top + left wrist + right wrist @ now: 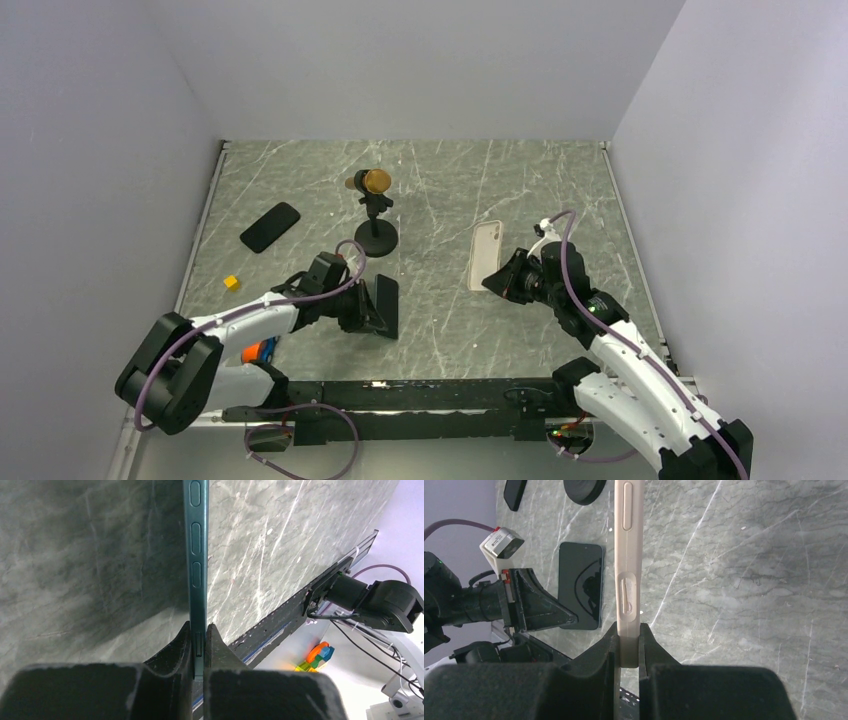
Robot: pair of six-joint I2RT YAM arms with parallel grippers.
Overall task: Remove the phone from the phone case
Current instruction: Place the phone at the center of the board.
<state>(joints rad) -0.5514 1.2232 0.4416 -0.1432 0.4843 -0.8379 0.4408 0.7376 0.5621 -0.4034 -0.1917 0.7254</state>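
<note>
Gripping one object apiece, the two arms sat low over the grey marbled table point(560, 200). The left gripper point(376, 312) was clamped on the one dark teal phone point(388, 295), near the table's front edge and left of centre. In the left wrist view its fingers point(175, 650) pinched the phone's point(195, 555) thin side edge, where three slim buttons showed in a row. The right gripper point(494, 280) was clamped on the single beige phone case point(486, 248), which lay right of centre with its long side running from near to far. The right wrist view showed the case point(628, 555) edge-on between the closed fingers point(651, 645), empty, with one long button bump and one cut-out on its side. Phone and case were well apart, the phone bare and out of the case.

Four other items stood on the table. One microphone point(373, 182) with a gold head rose on a round black base at the middle. One second dark phone point(270, 227) lay flat toward the far left. One small yellow cube point(231, 283) sat near the left edge. One orange and blue thing was partly hidden by the left arm.
</note>
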